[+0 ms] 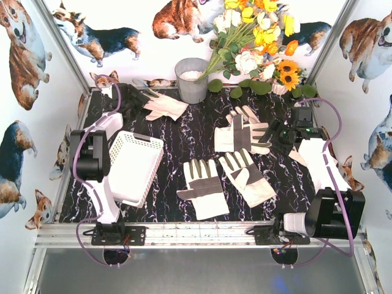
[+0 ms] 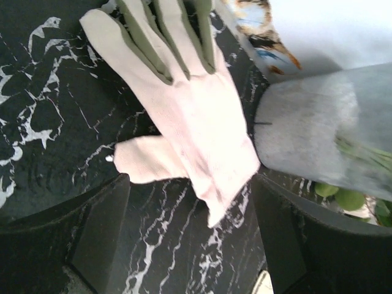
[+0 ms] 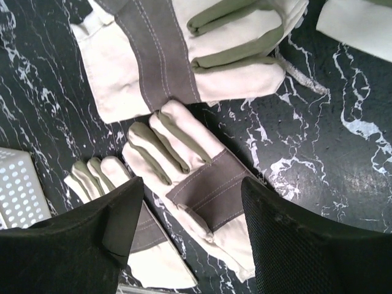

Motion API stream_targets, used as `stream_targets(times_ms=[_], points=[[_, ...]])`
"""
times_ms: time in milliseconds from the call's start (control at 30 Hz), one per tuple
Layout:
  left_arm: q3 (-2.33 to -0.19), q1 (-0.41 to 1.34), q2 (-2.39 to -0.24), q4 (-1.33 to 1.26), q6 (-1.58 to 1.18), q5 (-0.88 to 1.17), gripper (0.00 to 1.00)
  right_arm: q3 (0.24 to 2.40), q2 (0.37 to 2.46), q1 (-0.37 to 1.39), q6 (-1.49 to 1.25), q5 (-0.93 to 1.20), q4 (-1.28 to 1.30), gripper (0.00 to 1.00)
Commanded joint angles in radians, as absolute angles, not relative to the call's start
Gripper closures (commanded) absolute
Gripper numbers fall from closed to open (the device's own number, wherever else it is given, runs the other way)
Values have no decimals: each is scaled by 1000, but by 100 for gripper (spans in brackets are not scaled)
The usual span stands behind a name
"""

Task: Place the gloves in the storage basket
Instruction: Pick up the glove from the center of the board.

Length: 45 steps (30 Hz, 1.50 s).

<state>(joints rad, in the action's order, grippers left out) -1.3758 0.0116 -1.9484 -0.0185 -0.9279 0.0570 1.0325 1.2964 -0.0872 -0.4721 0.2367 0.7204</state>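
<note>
The left hand (image 2: 190,184) stands wide astride the cuff of a glove (image 2: 184,116), ready to pinch it, while the right hand (image 3: 188,184) hangs wide and empty above a second glove (image 3: 184,153).

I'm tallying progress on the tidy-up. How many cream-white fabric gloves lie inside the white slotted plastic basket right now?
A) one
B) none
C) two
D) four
B: the white slotted plastic basket shows only its bare perforated floor, while the six cream-white fabric gloves all lie out on the black marbled table.
</note>
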Motion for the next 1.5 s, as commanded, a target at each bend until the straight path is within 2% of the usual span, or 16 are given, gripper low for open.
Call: stream_targets(times_ms=[0, 300, 700, 900, 1100, 1233, 1467], points=[[-1459, 6, -2020, 21, -926, 3, 27, 1059, 1243, -76, -460, 254, 721, 33], [-1576, 2, -2201, -29, -925, 59, 46, 1087, 1236, -75, -446, 230, 754, 33], [-1738, -16, -2365, -32, -888, 74, 55, 1096, 1247, -74, -453, 222, 770, 34], [-1778, -25, -2401, -61, -852, 80, 56, 1107, 1263, -63, -456, 221, 772, 34], [-1852, -27, -2471, -172, -825, 241, 76, 1143, 1297, -40, -453, 225, 796, 34], [-1776, -30, -2382, -247, -749, 314, 100, 1144, 1284, -30, -465, 245, 793, 34], [-1684, -33, -2187, -253, -656, 481, 100, 1145, 1268, -16, -491, 331, 767, 34]])
